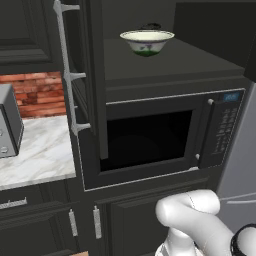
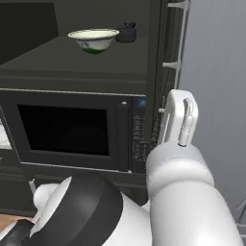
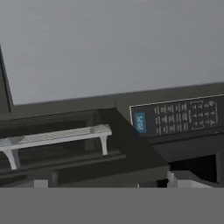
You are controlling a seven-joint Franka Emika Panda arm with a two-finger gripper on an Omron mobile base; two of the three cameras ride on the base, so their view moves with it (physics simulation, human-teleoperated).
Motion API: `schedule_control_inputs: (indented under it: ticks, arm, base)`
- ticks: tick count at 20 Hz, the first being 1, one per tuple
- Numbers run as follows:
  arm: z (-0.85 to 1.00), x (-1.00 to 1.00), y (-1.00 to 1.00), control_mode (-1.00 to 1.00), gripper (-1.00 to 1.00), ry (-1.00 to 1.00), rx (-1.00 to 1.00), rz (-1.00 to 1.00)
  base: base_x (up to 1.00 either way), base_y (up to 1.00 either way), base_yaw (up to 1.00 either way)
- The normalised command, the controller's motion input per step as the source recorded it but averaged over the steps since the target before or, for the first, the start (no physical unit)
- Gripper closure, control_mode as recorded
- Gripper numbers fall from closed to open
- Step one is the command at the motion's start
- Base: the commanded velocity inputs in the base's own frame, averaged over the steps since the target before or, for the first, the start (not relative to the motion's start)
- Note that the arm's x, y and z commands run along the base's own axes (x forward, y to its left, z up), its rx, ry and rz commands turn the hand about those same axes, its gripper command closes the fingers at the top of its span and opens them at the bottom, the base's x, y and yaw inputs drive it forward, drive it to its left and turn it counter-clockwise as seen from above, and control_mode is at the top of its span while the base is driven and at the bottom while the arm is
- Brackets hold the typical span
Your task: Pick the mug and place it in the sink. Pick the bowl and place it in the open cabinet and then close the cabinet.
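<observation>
The bowl [image 1: 147, 42] stands upright on the shelf of the open cabinet [image 1: 210, 65], higher than the pincer [image 3: 109, 183] and deeper in than where it points. The pincer stands wide with nothing between its tips.

Nearest to it, just ahead in the hand view, runs the long silver bar handle [image 3: 57, 136] of the cabinet door [image 1: 95, 75], apart from the tips. The door is swung out from the cabinet.

Just past the handle, on the same level as the pincer, is the control panel [image 3: 179, 116] of the built-in microwave [image 1: 150, 140], whose own door is closed. A flat grey panel [image 3: 109, 43] fills the space beyond both.

Above the microwave and farther from the pincer is the cabinet shelf with the bowl, cream-white with a green pattern near its foot. A small dark object [image 2: 126, 32] sits just behind it; what it is cannot be told.

Farthest off to the side, well apart from the pincer, a marble counter [image 1: 40, 155] carries a silver appliance [image 1: 7, 120] below a brick backsplash [image 1: 35, 92].
</observation>
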Motion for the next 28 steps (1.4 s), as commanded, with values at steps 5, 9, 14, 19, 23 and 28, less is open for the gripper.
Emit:
schedule_control_inputs:
  ticks: [5, 9, 14, 19, 23, 28]
  arm:
    - [-0.15, 0.35, -0.25, -1.00, -1.00, -0.10, 0.03, 0.06]
    - [-0.20, 0.46, -0.11, -1.00, -1.00, -0.07, 0.02, 0.09]
    - [-0.16, 0.42, -0.20, -1.00, -1.00, -0.07, 0.03, 0.09]
    - [-0.09, 0.41, -0.29, -1.00, -1.00, -0.05, 0.06, 0.07]
    - [-0.10, 0.44, -0.25, -1.00, -1.00, -0.05, 0.05, 0.07]
    - [-0.08, 0.37, -0.21, -1.00, -1.00, -0.10, 0.04, 0.08]
  base:
    - [0.00, 0.00, 0.00]
    - [0.00, 0.00, 0.00]
    - [0.00, 0.00, 0.00]
    - [0.00, 0.00, 0.00]
    - [0.00, 0.00, 0.00]
    - [0.00, 0.00, 0.00]
